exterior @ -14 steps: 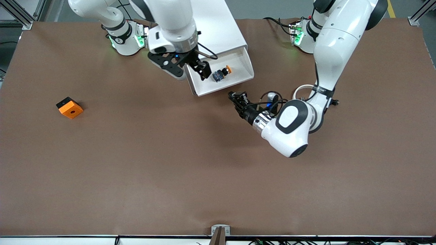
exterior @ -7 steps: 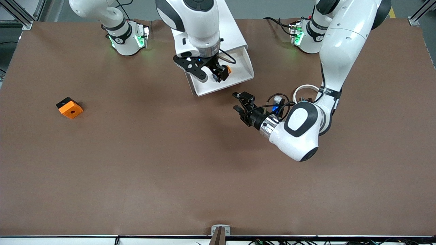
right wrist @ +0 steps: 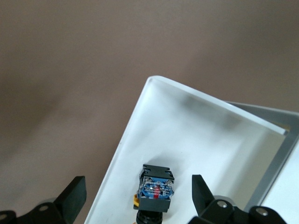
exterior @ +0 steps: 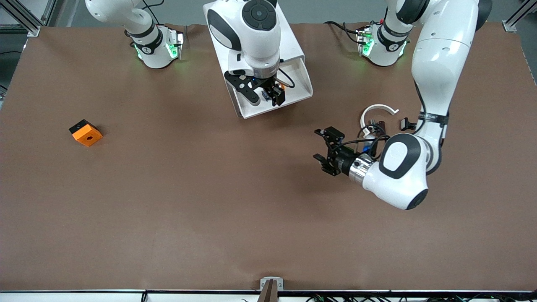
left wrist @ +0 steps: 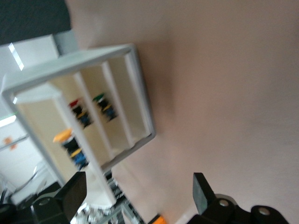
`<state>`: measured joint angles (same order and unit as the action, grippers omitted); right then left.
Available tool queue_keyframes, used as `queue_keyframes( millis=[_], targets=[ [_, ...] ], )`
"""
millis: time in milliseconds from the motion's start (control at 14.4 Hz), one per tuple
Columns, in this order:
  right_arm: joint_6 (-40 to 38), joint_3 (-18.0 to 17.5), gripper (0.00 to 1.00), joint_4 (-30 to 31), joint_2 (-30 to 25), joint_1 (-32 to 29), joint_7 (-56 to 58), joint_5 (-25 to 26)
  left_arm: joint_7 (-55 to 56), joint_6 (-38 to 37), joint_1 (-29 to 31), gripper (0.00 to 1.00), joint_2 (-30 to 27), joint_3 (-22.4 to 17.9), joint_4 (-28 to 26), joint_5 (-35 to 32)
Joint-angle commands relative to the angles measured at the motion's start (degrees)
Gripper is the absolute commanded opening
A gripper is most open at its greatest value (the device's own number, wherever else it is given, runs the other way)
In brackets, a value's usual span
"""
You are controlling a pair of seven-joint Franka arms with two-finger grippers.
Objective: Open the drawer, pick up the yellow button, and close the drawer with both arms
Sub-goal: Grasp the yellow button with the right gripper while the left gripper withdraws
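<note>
The drawer (exterior: 301,93) is pulled out of the white cabinet (exterior: 285,37), toward the front camera. The button lies in it, with only a bit of its orange cap (exterior: 282,87) showing in the front view. My right gripper (exterior: 272,97) is open and low over the drawer. In the right wrist view the button (right wrist: 156,186) lies on the drawer floor (right wrist: 196,135), between the open fingers (right wrist: 70,196), which do not touch it. My left gripper (exterior: 319,145) is open and empty over bare table, nearer the front camera than the drawer. From it I see the cabinet front (left wrist: 140,93).
An orange cube with a hole (exterior: 86,132) lies toward the right arm's end of the table. A white curved band (exterior: 377,110) and small black clips (exterior: 406,123) lie by the left arm. Other small buttons (left wrist: 105,106) sit in the cabinet's compartments.
My right gripper has moved over the open drawer and now straddles the button. My left gripper has drawn away from the drawer, toward the front camera and the left arm's end.
</note>
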<state>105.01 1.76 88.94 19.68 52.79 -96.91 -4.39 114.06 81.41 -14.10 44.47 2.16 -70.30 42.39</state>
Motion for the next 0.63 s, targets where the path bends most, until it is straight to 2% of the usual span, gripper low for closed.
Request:
queue_keyframes(
  millis=[0,278,486,556],
  targets=[
    [0.9,0.4,1.0,1.9,-0.5,1.0,-4.9,0.0,-6.9,-0.2,-0.9,1.0,-1.8,-0.8,0.3,-9.3],
    [2.0,0.4,1.0,2.0,1.2,2.9,-7.7,0.0,-16.3,-0.2,-1.4,1.0,-2.3,-0.5,0.3,-22.0],
    [2.4,0.4,1.0,1.9,2.4,4.1,-8.4,0.0,-30.9,-0.2,-1.3,1.0,-3.2,-0.4,0.3,-31.6],
    [2.4,0.4,1.0,1.9,2.7,4.3,-8.4,0.0,-35.2,-0.2,-1.2,1.0,-3.7,-0.6,0.3,-32.9]
  ],
)
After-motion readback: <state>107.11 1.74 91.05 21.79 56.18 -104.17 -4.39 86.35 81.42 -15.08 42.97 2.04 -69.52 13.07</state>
